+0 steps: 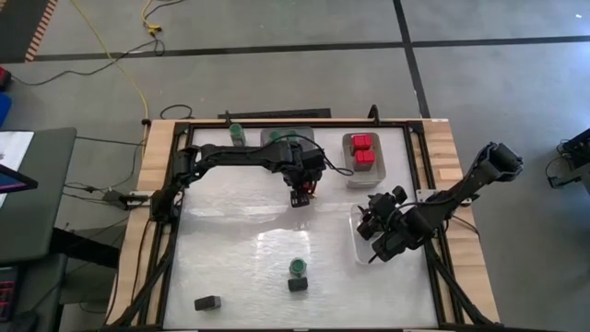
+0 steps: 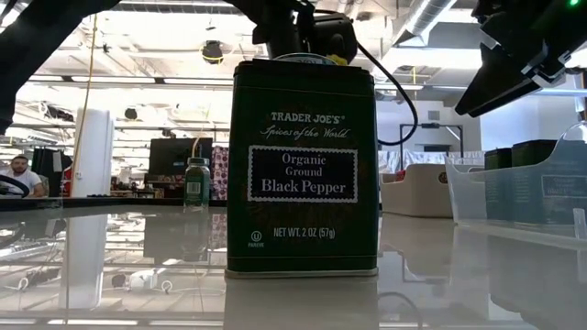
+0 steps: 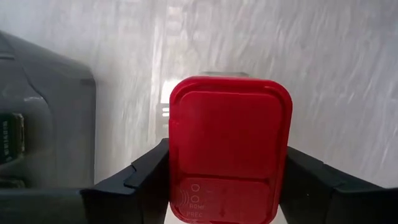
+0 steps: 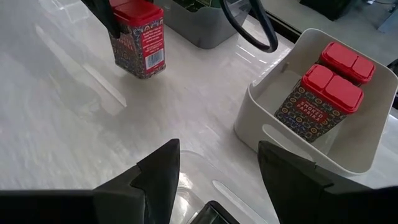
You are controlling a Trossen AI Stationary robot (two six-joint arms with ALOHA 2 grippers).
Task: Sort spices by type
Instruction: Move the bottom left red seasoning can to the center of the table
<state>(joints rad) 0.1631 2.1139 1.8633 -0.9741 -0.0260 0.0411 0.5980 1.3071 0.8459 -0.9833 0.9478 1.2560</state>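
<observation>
Open tabletop in front of me, mostly bare white; wooden rim along both sides, black frame at the far edge.

White bin at far right holds two red-topped tins, side by side, upright; same pair seen in right wrist view. Grey bin at far centre sits partly under my left arm, contents can't tell. Clear tray at right edge sits under my right claw; low view shows dark tins in a clear tray at right.

My left claw is mid-table, just in front of the grey bin, fingers pinching a red-topped tin on both sides; right wrist view shows that tin upright, its base at or near the surface.

My right claw hovers over the clear tray, fingers spread, nothing between them.

Loose: black pepper tin near front centre, upright, with a green-lidded jar touching just behind it. Dark block lying at front left, well apart. Another green-lidded jar at far edge, left of grey bin.
</observation>
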